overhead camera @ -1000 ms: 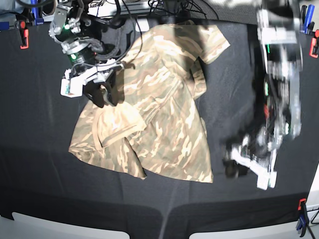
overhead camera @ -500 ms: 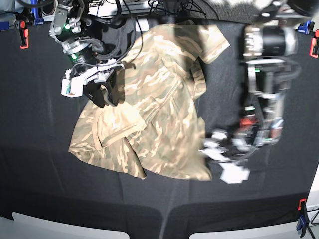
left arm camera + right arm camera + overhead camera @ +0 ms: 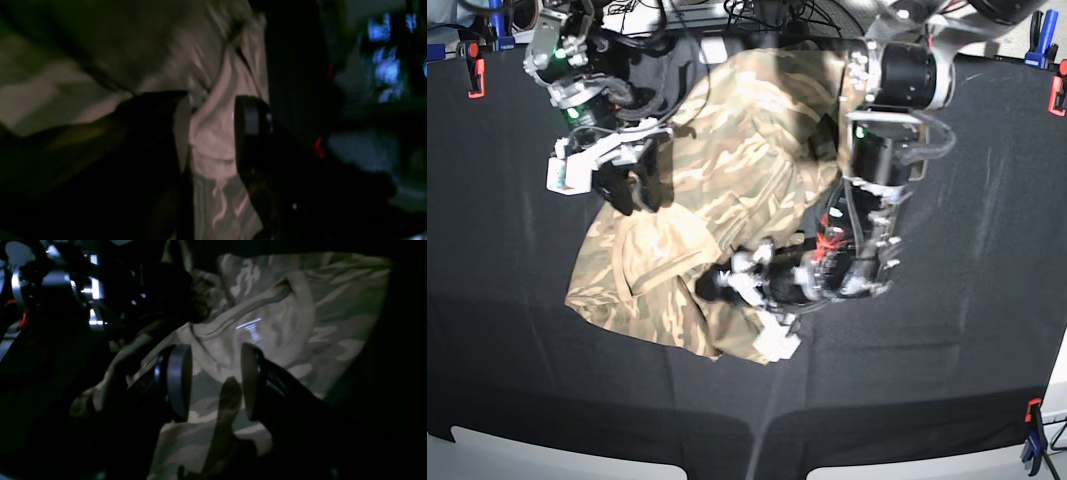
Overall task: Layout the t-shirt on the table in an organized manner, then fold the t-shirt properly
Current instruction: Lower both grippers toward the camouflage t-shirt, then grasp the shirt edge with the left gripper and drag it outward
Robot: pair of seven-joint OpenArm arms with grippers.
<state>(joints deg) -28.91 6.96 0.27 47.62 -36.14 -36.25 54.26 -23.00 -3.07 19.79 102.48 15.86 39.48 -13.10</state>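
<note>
The camouflage t-shirt (image 3: 727, 180) lies crumpled on the black table (image 3: 977, 350), with its lower left part folded over. My right gripper (image 3: 635, 190) hangs over the shirt's left edge. In the right wrist view this gripper (image 3: 215, 380) is open above the tan collar (image 3: 300, 306), holding nothing. My left arm reaches across the shirt's right side, and my left gripper (image 3: 717, 285) is low over the lower middle of the cloth. In the blurred left wrist view its fingers (image 3: 250, 133) stand apart, with shirt fabric (image 3: 217, 66) showing in the gap.
Red clamps (image 3: 474, 75) (image 3: 1057, 95) hold the black cloth at the back corners, and another clamp (image 3: 1030, 420) sits at the front right. Cables (image 3: 727, 15) lie along the back edge behind the shirt.
My left arm has swung from the bare table at the right over the shirt's lower right part, which has shifted left toward the middle. The right arm and gripper have stayed put.
</note>
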